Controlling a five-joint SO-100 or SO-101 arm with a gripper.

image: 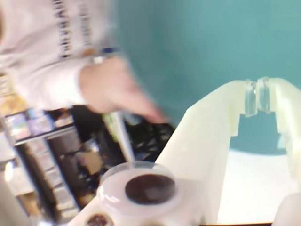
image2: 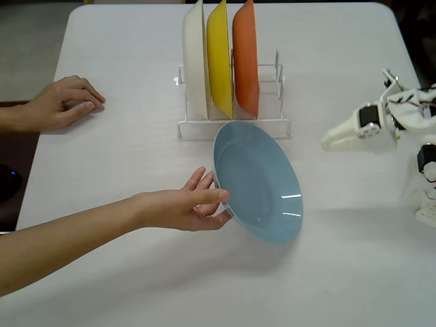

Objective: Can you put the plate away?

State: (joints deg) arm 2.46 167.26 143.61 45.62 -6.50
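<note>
Plate was tilted above the table, just before the rack, held at its rim by a person's hand. Gripper was well apart at the right, jaws closed on nothing.

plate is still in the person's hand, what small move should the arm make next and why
Probably a short wait, then a reach toward the plate. A hand holds its left rim, tilting it up just in front of the rack, while the tool is on the move, shut, off to the right, touching nothing. Moving in now risks bumping the hand.
</note>
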